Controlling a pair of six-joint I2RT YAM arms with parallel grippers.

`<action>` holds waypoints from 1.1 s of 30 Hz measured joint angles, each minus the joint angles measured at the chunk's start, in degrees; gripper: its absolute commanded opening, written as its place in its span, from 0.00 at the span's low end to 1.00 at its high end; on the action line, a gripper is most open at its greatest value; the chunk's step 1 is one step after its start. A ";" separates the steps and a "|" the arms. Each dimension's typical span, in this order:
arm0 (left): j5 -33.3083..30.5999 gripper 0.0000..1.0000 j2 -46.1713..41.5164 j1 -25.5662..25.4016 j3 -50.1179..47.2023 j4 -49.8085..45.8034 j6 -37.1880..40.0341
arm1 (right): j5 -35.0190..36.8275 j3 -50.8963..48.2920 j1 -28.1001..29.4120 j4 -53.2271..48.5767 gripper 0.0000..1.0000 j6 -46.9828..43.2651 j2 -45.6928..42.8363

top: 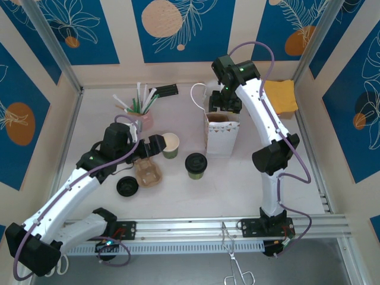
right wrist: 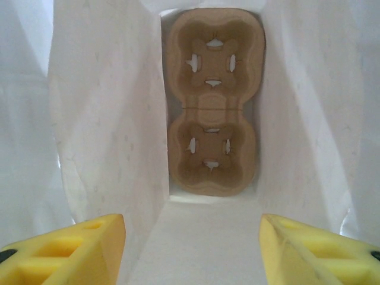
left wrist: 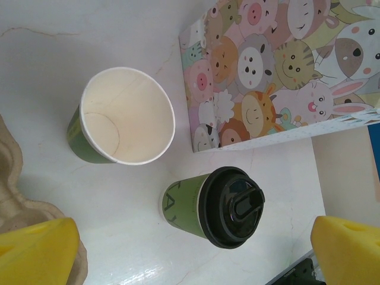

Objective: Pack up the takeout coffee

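We list: lidded cup [top: 195, 165], upright, frame centre; carrier [right wrist: 212, 101], seemingly on the floor of bag [top: 221, 139], long axis top-to-bottom. Left gripper [top: 155, 145] wide, empty; right gripper [right wrist: 193, 249] parted, empty.

Bright, even overhead light fills every view. Shadows on the counter [top: 237, 184] are short and soft, with a mild sheen by the lidded cup [left wrist: 217, 205]. The white paper of the bag [right wrist: 101, 119] glows, nearly overexposed; the pads [right wrist: 65, 249] of the right end effector [right wrist: 191, 252] blur slightly.

No text can be read in full. Lower centre of the left wrist view: dark lettering on the green lidded cup [left wrist: 178, 208], one mark resembling "A", the rest illegible.
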 measured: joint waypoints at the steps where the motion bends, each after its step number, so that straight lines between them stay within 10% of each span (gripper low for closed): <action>1: 0.00 1.00 -0.02 -0.04 0.00 0.02 0.00 | 0.24 0.11 0.04 -0.02 0.62 0.00 -0.09; 33: -0.33 1.00 1.22 -2.58 1.20 0.42 0.02 | 1.97 2.93 0.37 0.42 0.69 1.49 -4.74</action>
